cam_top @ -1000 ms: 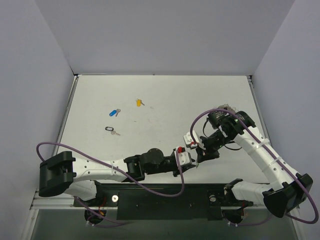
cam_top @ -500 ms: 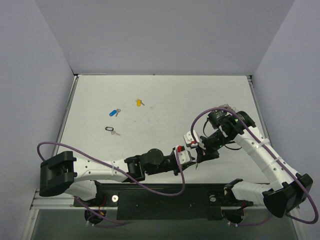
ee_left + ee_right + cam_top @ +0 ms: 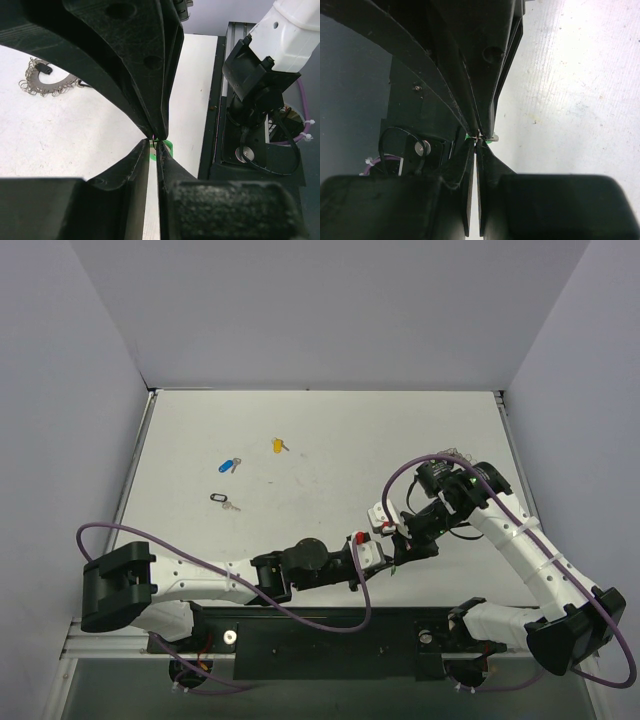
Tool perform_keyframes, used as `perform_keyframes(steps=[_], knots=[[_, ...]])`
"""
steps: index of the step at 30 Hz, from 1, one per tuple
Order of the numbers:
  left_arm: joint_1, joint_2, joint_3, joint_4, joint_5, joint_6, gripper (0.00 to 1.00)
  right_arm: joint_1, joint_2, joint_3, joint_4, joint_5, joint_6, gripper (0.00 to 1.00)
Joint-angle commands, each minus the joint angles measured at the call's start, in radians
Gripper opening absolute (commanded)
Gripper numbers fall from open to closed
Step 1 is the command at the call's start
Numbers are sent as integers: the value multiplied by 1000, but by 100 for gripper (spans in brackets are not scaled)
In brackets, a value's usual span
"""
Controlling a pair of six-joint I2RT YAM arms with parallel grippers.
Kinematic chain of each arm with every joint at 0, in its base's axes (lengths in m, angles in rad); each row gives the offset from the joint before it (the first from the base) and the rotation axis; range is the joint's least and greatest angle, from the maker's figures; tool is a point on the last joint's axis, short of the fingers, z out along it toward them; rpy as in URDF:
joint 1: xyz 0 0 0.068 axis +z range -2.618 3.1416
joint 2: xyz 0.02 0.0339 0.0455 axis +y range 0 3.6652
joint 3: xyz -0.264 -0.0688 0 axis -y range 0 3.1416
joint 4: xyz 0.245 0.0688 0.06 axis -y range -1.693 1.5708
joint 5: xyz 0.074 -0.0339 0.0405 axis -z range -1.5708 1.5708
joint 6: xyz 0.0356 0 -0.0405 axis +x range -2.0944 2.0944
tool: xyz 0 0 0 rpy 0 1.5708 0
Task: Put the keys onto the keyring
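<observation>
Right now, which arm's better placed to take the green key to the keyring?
Right, likely: the right claw is shut on the green key, and the keyring lies on that arm's side.

White table, 3 pale lilac walls, even light.

The pale, faintly speckled surface is carrying four things. A yellow-headed key is lying toward the far middle. A blue-headed key is resting nearer and to its left, and a black-headed key is sitting a little nearer again. The silvery keyring, edged with small wire loops, is lying flat over on the right side, well apart from them.
</observation>
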Motion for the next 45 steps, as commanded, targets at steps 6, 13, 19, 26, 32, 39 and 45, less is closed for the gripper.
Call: perform_keyframes(steps=[6,13,19,26,32,39,45], knots=[[-3,4,43,77,-4,-17,0,-8,-17,-7,-27,-50,-3,0],[-3,-9,10,130,-42,-75,0,-31,-25,-7,-19,-86,23,15],[-3,-71,-122,336,-84,-138,0,-115,-51,28,-44,-154,54,41],[-2,-85,-256,618,-108,-181,0,-140,-35,64,-104,-246,-52,41],[-3,-82,-260,652,-108,-182,0,-134,24,90,-142,-328,-121,39],[-3,-84,-262,658,-108,-186,0,-118,60,119,-240,-384,-244,32],[-3,-68,-259,676,-111,-193,0,-101,64,122,-248,-387,-256,23]])
